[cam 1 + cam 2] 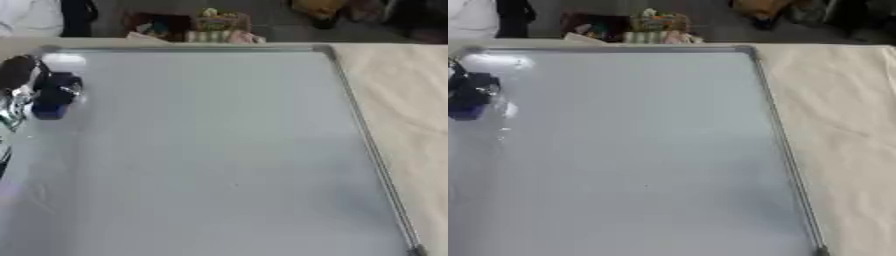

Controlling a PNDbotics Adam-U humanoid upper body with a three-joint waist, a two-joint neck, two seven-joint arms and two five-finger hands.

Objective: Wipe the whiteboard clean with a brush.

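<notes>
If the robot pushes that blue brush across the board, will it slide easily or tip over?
The whiteboard looks smooth and shiny, so the brush probably slides easily. The left hand holds it from the side, so it likely won't tip.

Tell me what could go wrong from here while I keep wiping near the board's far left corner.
1. The left robot hand holds the blue brush at the picture's left edge, so part of the hand is out of view and hard to steer.
2. The brush sits close to the whiteboard frame's far left corner; a stroke outward could catch the frame.
3. Glare beside the brush could hide leftover marks.
</notes>
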